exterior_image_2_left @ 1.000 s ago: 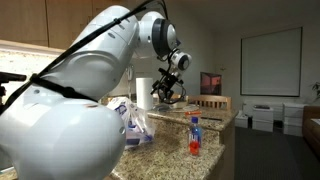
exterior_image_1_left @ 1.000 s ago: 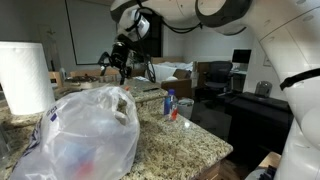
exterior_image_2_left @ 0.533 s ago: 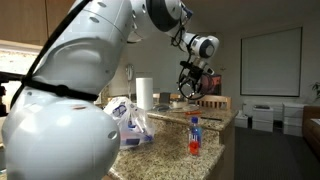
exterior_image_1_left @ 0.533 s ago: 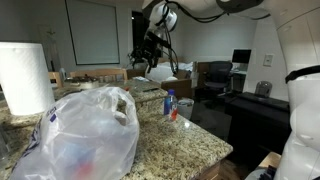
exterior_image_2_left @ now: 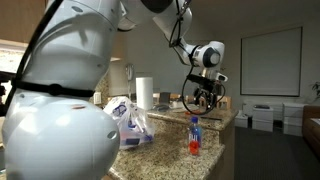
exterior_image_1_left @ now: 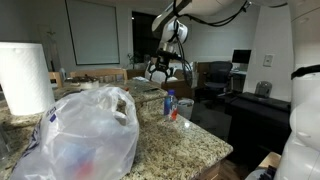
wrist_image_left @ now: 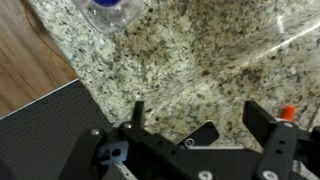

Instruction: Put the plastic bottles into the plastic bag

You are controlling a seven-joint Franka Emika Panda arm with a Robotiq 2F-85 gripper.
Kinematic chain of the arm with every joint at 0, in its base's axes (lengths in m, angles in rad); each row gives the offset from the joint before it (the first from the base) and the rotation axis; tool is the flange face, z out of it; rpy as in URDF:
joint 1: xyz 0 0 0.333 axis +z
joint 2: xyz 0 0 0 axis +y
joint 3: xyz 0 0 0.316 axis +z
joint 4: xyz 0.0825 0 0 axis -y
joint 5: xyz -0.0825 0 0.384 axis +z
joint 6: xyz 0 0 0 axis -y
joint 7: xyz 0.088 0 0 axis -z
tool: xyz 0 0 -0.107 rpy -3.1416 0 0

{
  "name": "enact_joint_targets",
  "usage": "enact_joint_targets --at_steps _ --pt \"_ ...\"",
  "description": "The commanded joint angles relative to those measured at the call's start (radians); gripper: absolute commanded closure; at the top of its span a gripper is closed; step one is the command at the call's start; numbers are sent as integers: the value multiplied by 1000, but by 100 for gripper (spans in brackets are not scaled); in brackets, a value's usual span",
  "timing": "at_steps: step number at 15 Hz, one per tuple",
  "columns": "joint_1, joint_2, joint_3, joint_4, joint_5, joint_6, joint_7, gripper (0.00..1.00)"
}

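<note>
End effector [exterior_image_2_left: 200, 98] hovers open and empty, near above the upright bottle [exterior_image_2_left: 194, 135] by the counter [exterior_image_1_left: 185, 150] edge, apart from the bag [exterior_image_1_left: 85, 135]. Light, slick, probably squashy: pinch mid-body, gently.

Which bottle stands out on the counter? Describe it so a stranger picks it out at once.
Start at the speckled granite counter with the big crinkly plastic bag on it. Past the bag, near the counter's edge, stands the plastic bottle: small, clear, upright. Its blue label sets it apart from the whitish bag, the white paper towel roll and the red-orange thing farther back on the counter.
</note>
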Motion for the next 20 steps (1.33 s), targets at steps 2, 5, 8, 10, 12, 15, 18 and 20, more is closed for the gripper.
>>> enact_joint_targets --at_steps 2,5,8,10,12,15,18,20 --pt "30 -207 -30 -278 -191 150 235 0" --pt "31 -302 -22 -372 -378 140 427 0" --pt "22 -368 23 -431 -467 76 499 0" --pt "22 -394 53 -458 -456 59 489 0" --pt "25 -406 78 -476 -428 53 465 0" --pt "25 -387 98 -481 -413 47 460 0" --pt "26 -355 107 -477 -413 55 459 0" --pt "28 -333 109 -470 -416 68 460 0"
